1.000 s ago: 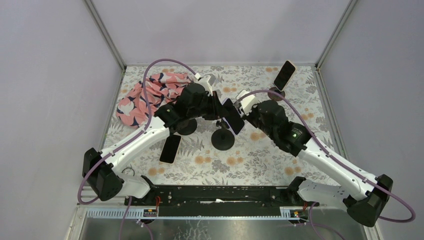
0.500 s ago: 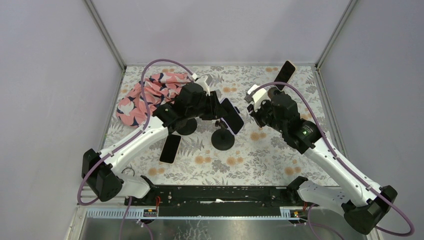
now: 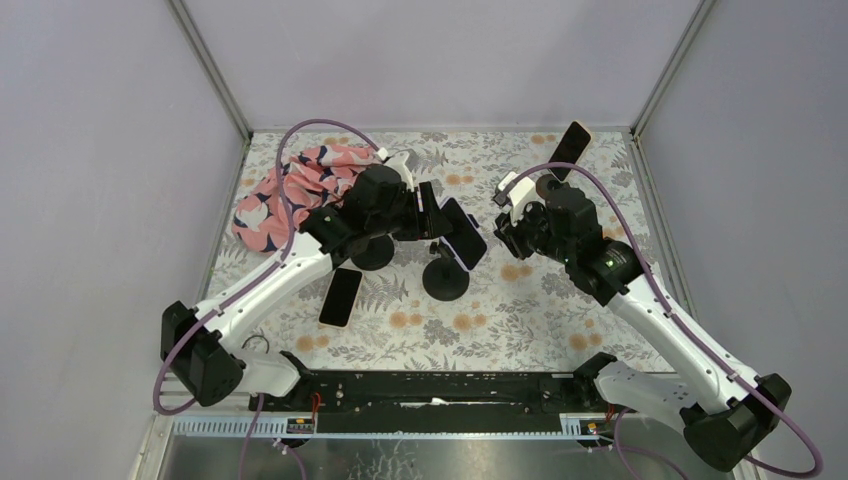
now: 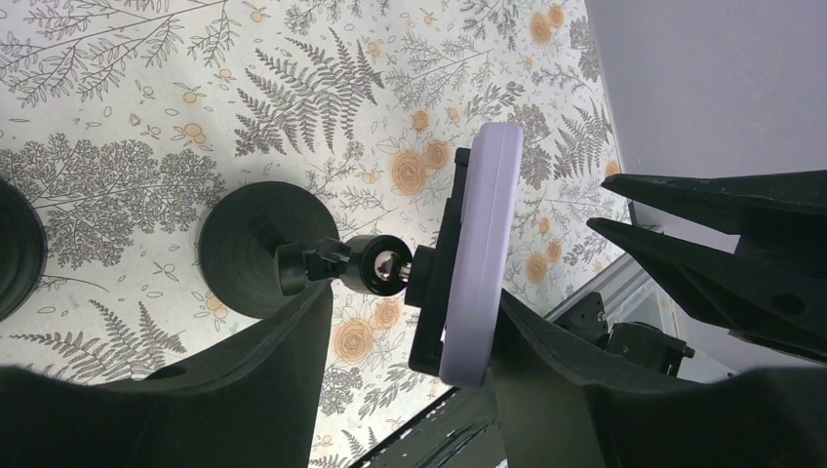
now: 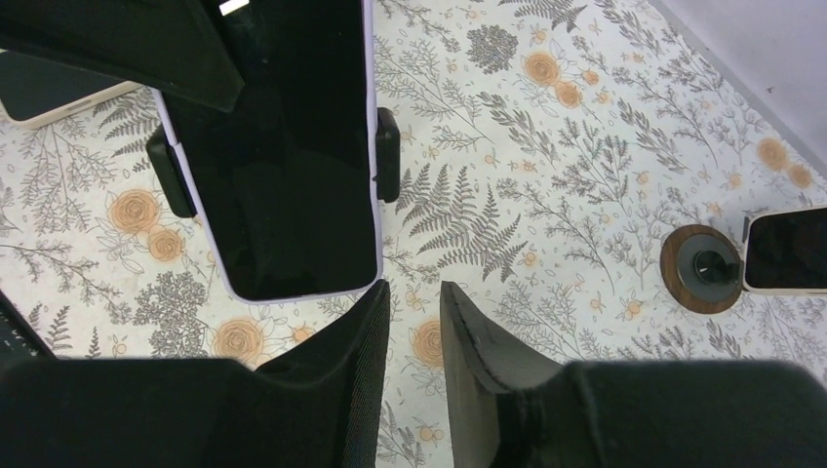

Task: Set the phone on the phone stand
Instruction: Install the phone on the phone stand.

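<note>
Phone point(image 3: 465, 236) on phone stand point(image 3: 444, 281); three phones, three stands.

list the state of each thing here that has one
lavender phone, clamped in the black stand, tilted
far phone, mounted on the brown-based stand
third phone, flat on the table
second black stand, mostly hidden, cannot tell
cloth, crumpled
left gripper, open, astride the lavender phone
right gripper, slightly open, empty
</note>
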Controlling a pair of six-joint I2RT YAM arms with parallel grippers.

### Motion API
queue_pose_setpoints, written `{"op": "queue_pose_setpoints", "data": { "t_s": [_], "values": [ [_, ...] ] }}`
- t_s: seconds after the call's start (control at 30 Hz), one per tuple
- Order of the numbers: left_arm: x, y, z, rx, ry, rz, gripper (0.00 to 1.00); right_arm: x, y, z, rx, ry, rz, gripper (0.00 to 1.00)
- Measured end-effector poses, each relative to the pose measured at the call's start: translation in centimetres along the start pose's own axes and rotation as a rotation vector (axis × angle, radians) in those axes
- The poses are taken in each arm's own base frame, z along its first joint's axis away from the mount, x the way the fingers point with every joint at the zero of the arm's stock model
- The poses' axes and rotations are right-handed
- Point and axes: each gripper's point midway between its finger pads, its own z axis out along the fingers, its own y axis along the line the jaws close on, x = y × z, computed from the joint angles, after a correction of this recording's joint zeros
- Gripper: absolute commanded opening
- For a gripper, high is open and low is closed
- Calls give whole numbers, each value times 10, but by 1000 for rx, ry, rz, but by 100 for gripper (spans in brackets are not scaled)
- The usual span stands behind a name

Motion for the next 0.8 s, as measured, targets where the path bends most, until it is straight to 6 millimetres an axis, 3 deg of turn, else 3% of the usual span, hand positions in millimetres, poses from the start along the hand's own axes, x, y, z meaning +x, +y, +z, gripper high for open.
{"op": "queue_pose_setpoints", "data": {
  "t_s": [0.43, 0.8],
  "values": [
    [-6, -10, -17, 48, -22, 2, 71, -1, 11, 0, -80, -16, 45, 40],
    [-9, -25, -34, 118, -35, 6, 74, 3, 17, 6, -156, -8, 94, 62]
  ]
}}
